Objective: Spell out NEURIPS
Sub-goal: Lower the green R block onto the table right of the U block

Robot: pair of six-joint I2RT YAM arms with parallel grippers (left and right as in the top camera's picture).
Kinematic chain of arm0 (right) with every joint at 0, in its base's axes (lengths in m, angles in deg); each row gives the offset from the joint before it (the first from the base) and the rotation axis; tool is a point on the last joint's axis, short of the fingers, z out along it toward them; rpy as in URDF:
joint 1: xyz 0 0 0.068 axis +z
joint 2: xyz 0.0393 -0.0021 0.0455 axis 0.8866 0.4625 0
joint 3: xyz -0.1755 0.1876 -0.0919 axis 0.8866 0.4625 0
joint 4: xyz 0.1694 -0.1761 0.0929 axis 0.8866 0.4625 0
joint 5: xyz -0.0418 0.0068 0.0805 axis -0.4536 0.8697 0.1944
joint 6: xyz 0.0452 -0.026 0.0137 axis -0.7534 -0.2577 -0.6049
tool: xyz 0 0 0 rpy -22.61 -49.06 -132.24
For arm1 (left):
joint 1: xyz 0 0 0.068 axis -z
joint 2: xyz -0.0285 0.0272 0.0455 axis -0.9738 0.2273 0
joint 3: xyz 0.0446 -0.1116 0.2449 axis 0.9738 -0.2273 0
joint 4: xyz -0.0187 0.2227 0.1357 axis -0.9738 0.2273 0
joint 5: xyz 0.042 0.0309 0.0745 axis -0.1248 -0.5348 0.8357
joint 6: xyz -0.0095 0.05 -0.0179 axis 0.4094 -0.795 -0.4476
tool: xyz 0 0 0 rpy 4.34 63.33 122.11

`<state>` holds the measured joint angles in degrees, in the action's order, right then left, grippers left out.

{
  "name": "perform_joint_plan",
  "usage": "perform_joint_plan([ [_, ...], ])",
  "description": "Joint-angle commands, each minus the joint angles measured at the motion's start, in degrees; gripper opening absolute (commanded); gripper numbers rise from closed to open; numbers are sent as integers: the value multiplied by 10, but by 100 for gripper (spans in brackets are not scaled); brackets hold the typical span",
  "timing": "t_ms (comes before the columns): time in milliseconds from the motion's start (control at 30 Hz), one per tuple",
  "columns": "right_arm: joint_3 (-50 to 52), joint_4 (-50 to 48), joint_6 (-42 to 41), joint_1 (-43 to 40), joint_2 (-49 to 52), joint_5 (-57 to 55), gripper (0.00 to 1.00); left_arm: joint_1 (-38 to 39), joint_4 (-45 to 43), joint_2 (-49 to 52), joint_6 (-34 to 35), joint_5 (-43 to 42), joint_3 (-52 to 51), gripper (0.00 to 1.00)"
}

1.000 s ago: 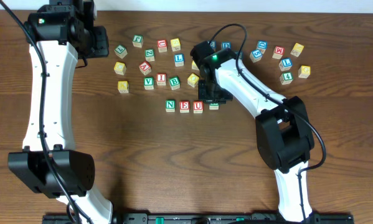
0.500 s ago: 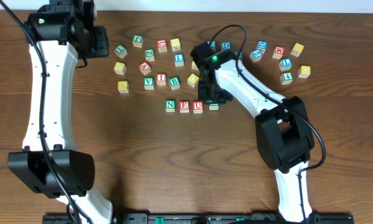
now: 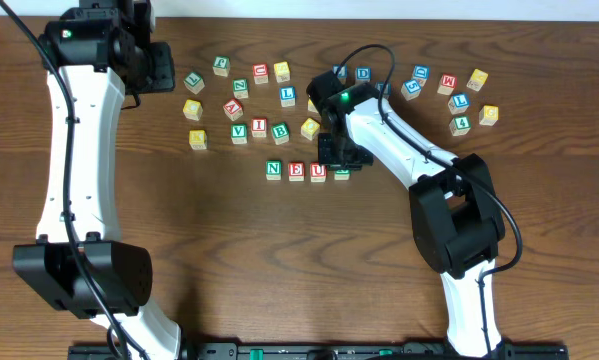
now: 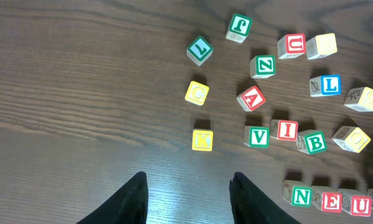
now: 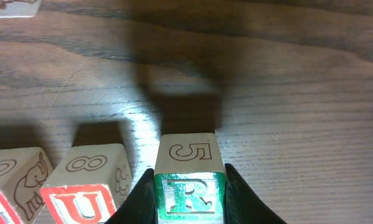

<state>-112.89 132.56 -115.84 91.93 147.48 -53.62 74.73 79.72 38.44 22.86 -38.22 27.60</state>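
Now gripping green R (image 5: 187,194) snugly in right claw (image 5: 189,198), just beside red U (image 5: 81,203), as the word's fourth letter.

A dark brown wood-grain table (image 3: 279,260) fills the view — a pale strip (image 3: 429,5) shows beyond its far edge.

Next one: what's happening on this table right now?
The right gripper grips the green R cube just right of the U cube, ending a row begun by the N cube and E cube. Whether it touches the table is unclear. The left gripper hangs open and empty off to the left. The red I cube lies among the loose blocks.
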Motion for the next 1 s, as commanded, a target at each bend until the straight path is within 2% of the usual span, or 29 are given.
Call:
perform_joint_plan([
  [0, 8, -3, 23, 2, 5, 13, 20, 2, 1, 0, 2, 5, 9, 42],
  [633, 8, 7, 41, 2, 5, 25, 21, 2, 1, 0, 2, 5, 9, 42],
  [833, 8, 2, 41, 2, 5, 24, 24, 2, 1, 0, 2, 5, 9, 43],
  [900, 8, 2, 41, 2, 5, 25, 30, 2, 1, 0, 2, 5, 9, 42],
  [967, 8, 2, 41, 2, 5, 25, 32, 2, 1, 0, 2, 5, 9, 43],
])
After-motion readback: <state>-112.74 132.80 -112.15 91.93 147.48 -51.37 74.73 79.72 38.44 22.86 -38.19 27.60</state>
